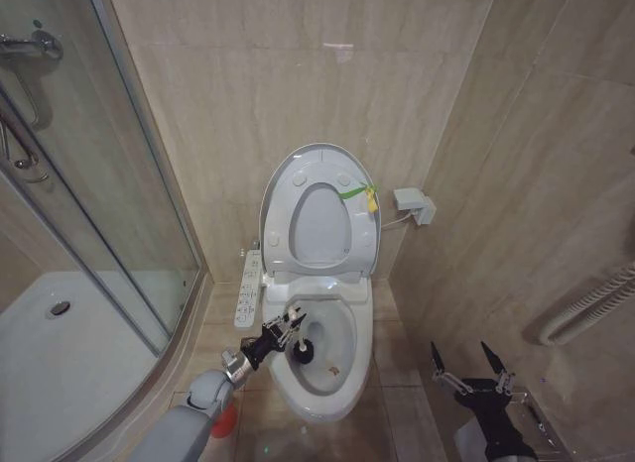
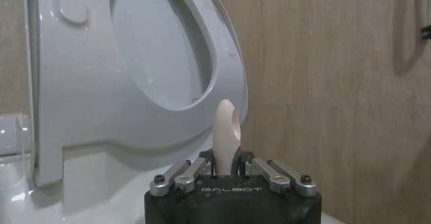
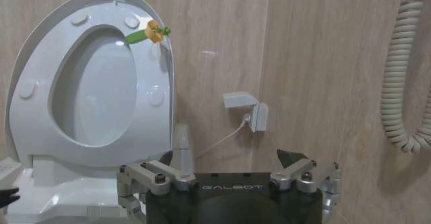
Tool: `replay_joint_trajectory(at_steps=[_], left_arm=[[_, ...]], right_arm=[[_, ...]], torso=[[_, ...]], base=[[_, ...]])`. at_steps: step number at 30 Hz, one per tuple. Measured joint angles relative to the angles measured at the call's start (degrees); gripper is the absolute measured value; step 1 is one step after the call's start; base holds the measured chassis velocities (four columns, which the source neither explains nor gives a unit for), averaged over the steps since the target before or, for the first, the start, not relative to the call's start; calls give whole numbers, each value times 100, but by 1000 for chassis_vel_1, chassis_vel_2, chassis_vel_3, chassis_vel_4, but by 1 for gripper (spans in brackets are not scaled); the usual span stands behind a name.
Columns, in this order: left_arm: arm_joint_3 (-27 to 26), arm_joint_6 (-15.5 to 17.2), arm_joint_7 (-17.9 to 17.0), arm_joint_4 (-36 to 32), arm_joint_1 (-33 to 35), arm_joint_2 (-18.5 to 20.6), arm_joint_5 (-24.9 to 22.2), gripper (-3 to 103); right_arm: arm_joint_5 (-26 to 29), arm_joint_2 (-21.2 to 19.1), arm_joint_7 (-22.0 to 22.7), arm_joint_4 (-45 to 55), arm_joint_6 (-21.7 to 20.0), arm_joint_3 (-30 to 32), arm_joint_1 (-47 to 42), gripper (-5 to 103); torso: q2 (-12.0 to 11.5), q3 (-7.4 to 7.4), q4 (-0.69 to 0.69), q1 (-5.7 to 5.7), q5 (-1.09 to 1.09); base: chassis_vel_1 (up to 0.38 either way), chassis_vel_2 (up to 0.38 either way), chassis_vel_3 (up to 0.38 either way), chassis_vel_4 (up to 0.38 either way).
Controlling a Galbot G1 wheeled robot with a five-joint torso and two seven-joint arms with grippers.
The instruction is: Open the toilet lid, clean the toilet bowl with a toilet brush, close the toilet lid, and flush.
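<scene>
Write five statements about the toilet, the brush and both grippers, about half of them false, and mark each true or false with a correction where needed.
1. The toilet lid stands raised against the wall. True.
2. The left gripper holds the toilet brush over the toilet bowl. True.
3. The right gripper grips the lid's edge. False: it hangs with jaws open to the right of the bowl, touching nothing.
4. The green-and-yellow tag hangs from the control panel. False: it sits on the raised lid's edge.
5. The brush head is down inside the bowl. True.
</scene>
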Motion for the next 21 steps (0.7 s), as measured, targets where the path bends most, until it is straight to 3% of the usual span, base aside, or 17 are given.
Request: replay_joint_trajectory(at_steps=[6, 11, 21], left_arm=[[-12, -9, -97, -199, 38, -32, -51, 23], [62, 240, -370, -1119, 290, 64, -469, 23], [171, 445, -374, -1795, 533, 112, -696, 23]], right_arm=[[0, 0, 0, 0, 0, 0, 0, 100], [0, 0, 0, 0, 0, 0, 0, 100], [0, 0, 0, 0, 0, 0, 0, 100]], torso=[[0, 0, 0, 0, 0], [0, 0, 0, 0, 0], [0, 0, 0, 0, 1]], base=[[0, 0, 0, 0], [0, 0, 0, 0], [0, 0, 0, 0]])
